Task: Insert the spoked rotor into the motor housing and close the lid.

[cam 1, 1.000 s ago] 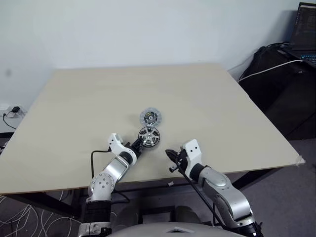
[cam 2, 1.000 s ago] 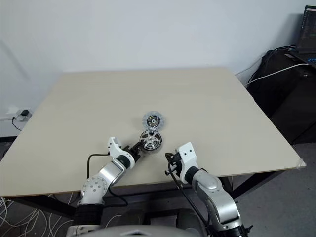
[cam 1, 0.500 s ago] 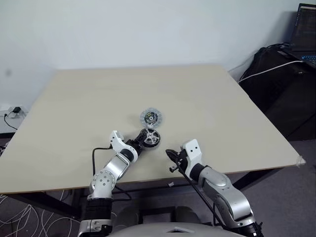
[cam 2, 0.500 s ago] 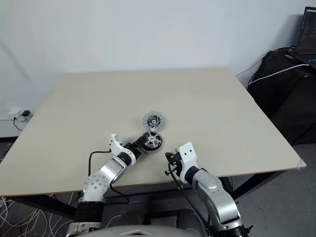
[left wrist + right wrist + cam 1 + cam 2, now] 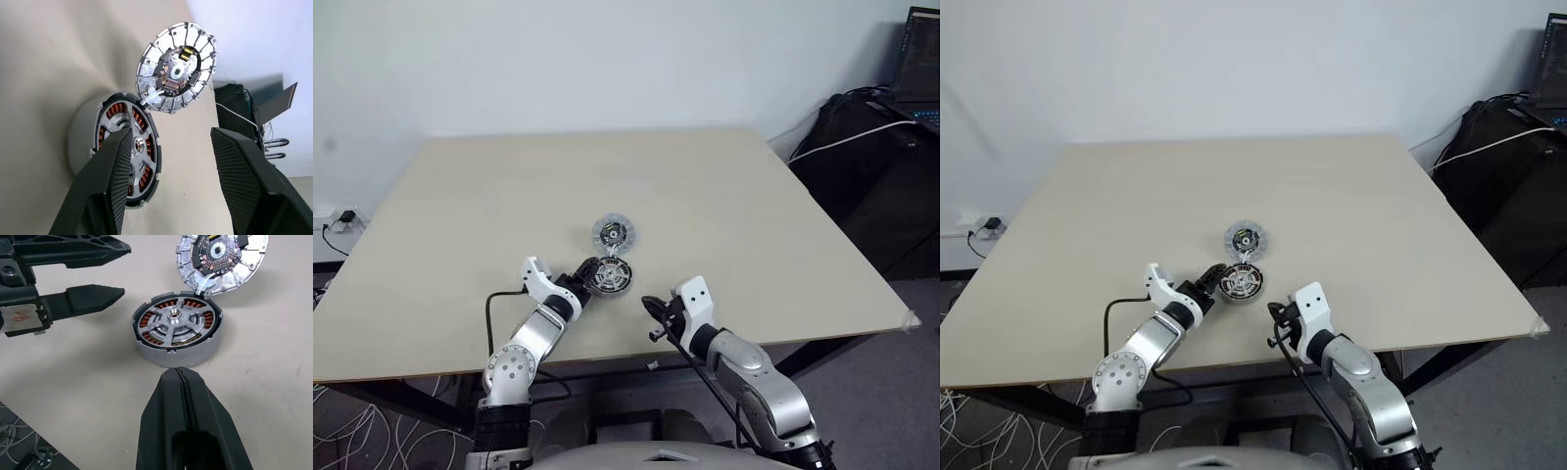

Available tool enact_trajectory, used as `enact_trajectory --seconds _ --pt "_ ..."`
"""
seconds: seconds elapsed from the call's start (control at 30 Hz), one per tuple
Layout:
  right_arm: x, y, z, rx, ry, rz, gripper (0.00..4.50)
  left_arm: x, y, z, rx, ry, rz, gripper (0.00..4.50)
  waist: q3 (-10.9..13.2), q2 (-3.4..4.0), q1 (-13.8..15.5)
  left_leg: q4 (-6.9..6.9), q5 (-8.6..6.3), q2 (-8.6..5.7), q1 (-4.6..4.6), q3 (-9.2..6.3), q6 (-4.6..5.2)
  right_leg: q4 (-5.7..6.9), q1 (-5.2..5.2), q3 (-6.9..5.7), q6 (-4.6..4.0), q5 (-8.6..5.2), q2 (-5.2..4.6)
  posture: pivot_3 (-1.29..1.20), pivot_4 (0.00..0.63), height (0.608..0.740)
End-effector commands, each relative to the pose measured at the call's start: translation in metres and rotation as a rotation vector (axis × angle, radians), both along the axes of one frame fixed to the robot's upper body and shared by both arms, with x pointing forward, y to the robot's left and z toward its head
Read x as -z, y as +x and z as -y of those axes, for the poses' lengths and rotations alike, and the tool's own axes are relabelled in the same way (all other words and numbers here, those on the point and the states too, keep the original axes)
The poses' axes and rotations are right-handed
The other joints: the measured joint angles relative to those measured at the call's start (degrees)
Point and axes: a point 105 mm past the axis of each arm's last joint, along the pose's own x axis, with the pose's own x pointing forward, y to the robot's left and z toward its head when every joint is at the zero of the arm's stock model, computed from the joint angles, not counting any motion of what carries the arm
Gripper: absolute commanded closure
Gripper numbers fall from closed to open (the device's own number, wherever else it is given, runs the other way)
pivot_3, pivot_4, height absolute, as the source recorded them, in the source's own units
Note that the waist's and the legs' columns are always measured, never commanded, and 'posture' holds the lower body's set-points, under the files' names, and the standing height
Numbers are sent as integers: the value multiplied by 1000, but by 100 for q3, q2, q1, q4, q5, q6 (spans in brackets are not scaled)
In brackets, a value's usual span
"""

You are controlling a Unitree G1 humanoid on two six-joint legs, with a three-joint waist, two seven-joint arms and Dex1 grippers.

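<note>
The spoked rotor (image 5: 172, 318), black-rimmed with silver spokes and hub, sits in the motor housing (image 5: 161, 356). Copper windings show between the spokes. In the left eye view this stack (image 5: 610, 277) rests near the table's front middle. The lid (image 5: 222, 259) lies just beyond it with its dark circuit face up, touching the housing's far edge. My left gripper (image 5: 120, 271) stands open beside the housing with nothing between its fingers; in its own view one finger (image 5: 112, 186) covers part of the housing. My right gripper (image 5: 649, 305) is shut and empty, a short way in front of the housing.
The pale wooden table (image 5: 705, 196) has wide free room on all sides of the parts. Off its right edge stand dark bags with cables (image 5: 871, 147) and a laptop (image 5: 920, 59). A wall socket (image 5: 337, 220) is low on the left.
My left gripper has opened and let go of the rotor, then lifted slightly and drawn back a little. The rotor now lies flat in the housing. The right arm has not moved.
</note>
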Motion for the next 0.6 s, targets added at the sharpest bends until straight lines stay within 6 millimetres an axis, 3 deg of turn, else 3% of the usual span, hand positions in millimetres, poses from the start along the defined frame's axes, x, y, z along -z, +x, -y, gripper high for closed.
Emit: enact_trajectory --seconds 0.03,0.1,0.2,0.4,0.6 --pt "-16 5 -4 -10 17 63 4500 -25 1 12 6 25 138 1821 0 0 0 0 0 0 0 0 0 0 -1 0 0 0 0 0 0 740" --pt "-18 8 -5 -8 20 77 4500 -26 -1 5 21 197 225 1821 0 0 2 -1 0 -1 -1 2 0 -2 0 1 -1 0 0 0 0 740" --pt "-20 18 -11 -13 9 103 4500 -16 -10 -9 69 558 370 2457 -4 7 -35 -2 0 -2 2 12 -1 -1 -1 8 -3 1 1 0 0 740" --pt "-9 45 -19 18 -63 79 4500 11 -36 -17 239 947 533 4429 -1 17 -78 -14 3 4 5 15 -6 0 -8 11 -8 3 0 0 0 740" --pt "-5 70 -38 16 -109 49 4500 17 -48 -15 271 960 595 4469 6 28 -69 -19 3 4 -1 9 -5 1 -17 7 -10 3 -4 0 0 740"
